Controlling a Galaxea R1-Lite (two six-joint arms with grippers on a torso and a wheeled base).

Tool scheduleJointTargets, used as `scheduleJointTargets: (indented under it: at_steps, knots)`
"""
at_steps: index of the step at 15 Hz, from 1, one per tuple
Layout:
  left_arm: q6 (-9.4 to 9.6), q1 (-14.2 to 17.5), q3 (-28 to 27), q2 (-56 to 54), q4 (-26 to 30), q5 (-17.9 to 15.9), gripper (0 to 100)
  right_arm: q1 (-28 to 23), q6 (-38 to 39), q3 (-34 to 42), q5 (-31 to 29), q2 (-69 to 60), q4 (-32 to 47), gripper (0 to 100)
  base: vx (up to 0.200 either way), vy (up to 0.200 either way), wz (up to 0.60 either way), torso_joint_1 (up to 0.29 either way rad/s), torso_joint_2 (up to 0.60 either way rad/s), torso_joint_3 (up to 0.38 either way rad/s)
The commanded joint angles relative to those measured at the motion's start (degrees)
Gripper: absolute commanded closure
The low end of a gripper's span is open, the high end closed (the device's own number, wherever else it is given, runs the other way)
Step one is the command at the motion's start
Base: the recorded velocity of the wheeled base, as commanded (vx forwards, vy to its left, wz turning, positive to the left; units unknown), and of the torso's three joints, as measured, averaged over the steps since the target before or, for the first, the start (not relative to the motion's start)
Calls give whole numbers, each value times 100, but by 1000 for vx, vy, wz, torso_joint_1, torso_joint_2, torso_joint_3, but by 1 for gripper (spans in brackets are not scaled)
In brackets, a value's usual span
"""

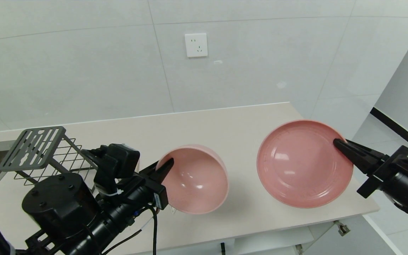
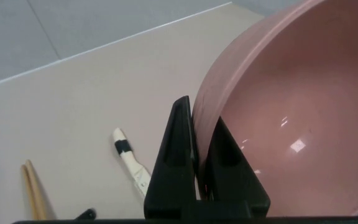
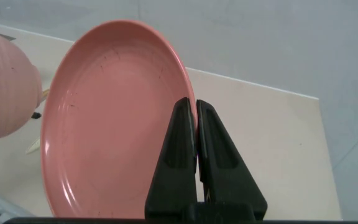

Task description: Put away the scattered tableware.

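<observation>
Left gripper [image 1: 166, 167]: fingers clenched on the rim of the pink bowl [image 1: 197, 182], which is tilted and held over the front-left of the surface [image 1: 225, 124]. Right gripper [image 1: 338, 143]: fingers pinch the rim of the pink plate [image 1: 299, 164], tilted near the right edge. Wire rack [image 1: 37, 147] far left. Chopsticks [image 2: 35, 190] and a white spoon [image 2: 129, 163] lie on the surface near the bowl.

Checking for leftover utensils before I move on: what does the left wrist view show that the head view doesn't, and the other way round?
Left wrist view adds: wooden chopsticks and a white utensil with a black band, lying on the counter. Head view adds: the pink plate held tilted in the right pincer, and the wire rack at the counter's left. Both: the pink bowl, its rim clamped by the left pincer.
</observation>
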Motion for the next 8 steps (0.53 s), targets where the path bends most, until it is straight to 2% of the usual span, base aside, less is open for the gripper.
scheduleJointTargets:
  at_steps: [1,2,4,8]
  knots:
    - [-155,-41,2,19,-6,2,100,-125,1,89,6,-475,-8,100,0,0,0,0,0,0]
    - [-234,-41,29,1,-6,2,100,-134,1,89,-3,-519,-8,100,0,0,0,0,0,0]
    - [-234,-33,90,-69,-6,10,100,-143,1,133,-3,-493,-8,100,0,0,0,0,0,0]
    - [-155,-41,275,-87,-6,19,100,-143,1,177,-3,-510,-8,100,-200,0,0,1,2,-1]
